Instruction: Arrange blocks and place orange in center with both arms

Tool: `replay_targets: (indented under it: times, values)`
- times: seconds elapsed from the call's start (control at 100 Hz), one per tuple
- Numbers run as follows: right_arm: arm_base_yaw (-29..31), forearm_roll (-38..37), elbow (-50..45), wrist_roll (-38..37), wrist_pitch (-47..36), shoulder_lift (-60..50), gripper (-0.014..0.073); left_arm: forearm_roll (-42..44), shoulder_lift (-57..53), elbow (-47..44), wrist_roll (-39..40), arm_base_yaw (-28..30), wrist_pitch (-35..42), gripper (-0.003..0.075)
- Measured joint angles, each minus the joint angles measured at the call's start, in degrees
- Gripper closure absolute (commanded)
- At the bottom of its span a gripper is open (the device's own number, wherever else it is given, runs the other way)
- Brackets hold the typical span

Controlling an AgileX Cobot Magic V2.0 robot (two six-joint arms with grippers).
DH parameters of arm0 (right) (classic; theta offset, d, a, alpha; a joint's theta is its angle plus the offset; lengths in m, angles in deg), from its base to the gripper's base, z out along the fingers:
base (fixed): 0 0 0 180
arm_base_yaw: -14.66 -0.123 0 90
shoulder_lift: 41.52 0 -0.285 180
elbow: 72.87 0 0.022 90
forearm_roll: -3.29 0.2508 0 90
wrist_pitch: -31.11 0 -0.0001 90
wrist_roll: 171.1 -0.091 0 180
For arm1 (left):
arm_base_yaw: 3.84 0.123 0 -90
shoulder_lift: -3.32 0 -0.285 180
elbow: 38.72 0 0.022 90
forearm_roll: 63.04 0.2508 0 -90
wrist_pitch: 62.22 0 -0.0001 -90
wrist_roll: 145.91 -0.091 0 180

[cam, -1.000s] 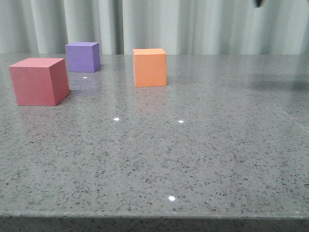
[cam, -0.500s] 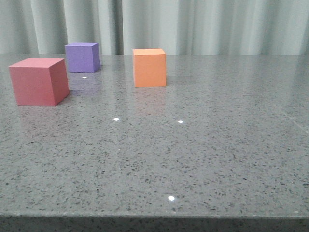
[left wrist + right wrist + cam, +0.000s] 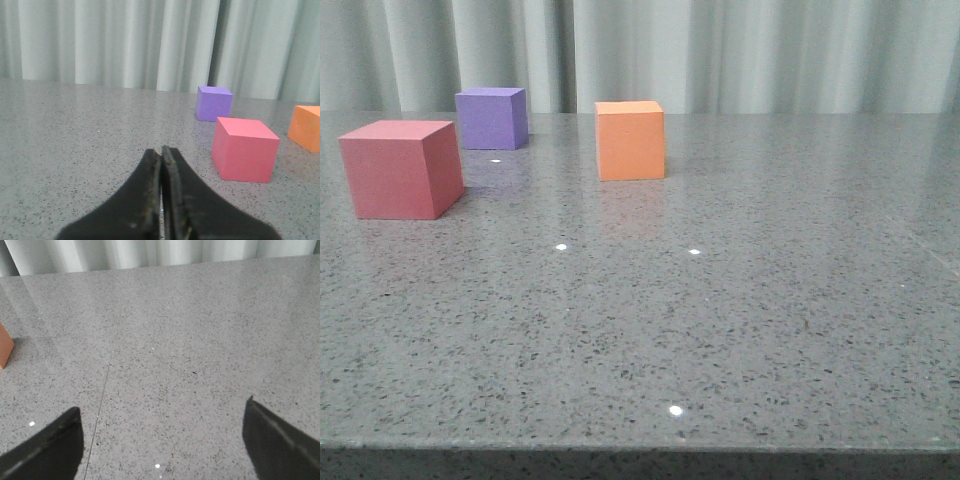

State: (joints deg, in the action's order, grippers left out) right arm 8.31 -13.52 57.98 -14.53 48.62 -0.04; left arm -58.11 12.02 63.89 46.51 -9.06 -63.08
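Grey speckled stone is what I see over the whole surface (image 3: 740, 330), with pale curtains (image 3: 770, 50) behind it, and no arm enters the front view at all. On the left part stand the three blocks, each flat on one face and apart from the others: the pinkish-red cube (image 3: 400, 168) nearest to me and furthest left, the purple cube (image 3: 492, 117) behind it close to the curtains, and the orange cube (image 3: 631, 140) to the right of both, roughly at the middle of the width. So the orange one is now the rightmost block, not the one between the other two; I judge that the arranging is not yet begun. My left gripper (image 3: 161, 152) has its fingers pressed together with only a thin line between them, and it holds nothing. It sits low over the surface and looks toward the pinkish-red cube, with the purple one further behind and the orange one at the edge of its view. My right gripper (image 3: 162, 432) is spread wide, empty, above a bare part of the stone, and only a corner of the orange cube shows at the side of its view. I think this placing is sensible: each arm waits on its own side, so the left can take the pinkish-red or purple cube while the right is ready for the orange one.
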Motion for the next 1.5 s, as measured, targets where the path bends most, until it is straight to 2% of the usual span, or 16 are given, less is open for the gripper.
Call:
replay_targets:
  times: [0.1, 0.24, 0.3, 1.11, 1.28, 1.5]
  values:
    - [0.0, 0.0, 0.0, 0.0, -1.0, 0.0, 0.0247, 0.0, 0.0, 0.0, 0.0, 0.0, 0.0, 0.0741]
    - [0.0, -0.1, 0.0, 0.0, -1.2, -0.2, 0.0571, 0.0, 0.0, 0.0, 0.0, 0.0, 0.0, 0.0741]
    - [0.0, -0.1, 0.0, 0.0, -1.3, -0.2, 0.0669, 0.0, 0.0, 0.0, 0.0, 0.0, 0.0, 0.0741]
    - [0.0, -0.1, 0.0, 0.0, -1.7, -0.2, 0.0662, -2.0, 0.0, 0.8, 0.0, 0.0, -0.5, 0.0741]
    - [0.0, -0.1, 0.0, 0.0, -1.7, -0.2, 0.0662, -2.8, 2.9, 12.1, 0.0, 0.0, -8.0, 0.0741]
    - [0.0, -0.1, 0.0, 0.0, -1.7, -0.2, 0.0662, -2.8, 17.8, 35.4, 0.0, 0.0, -29.3, 0.0741]
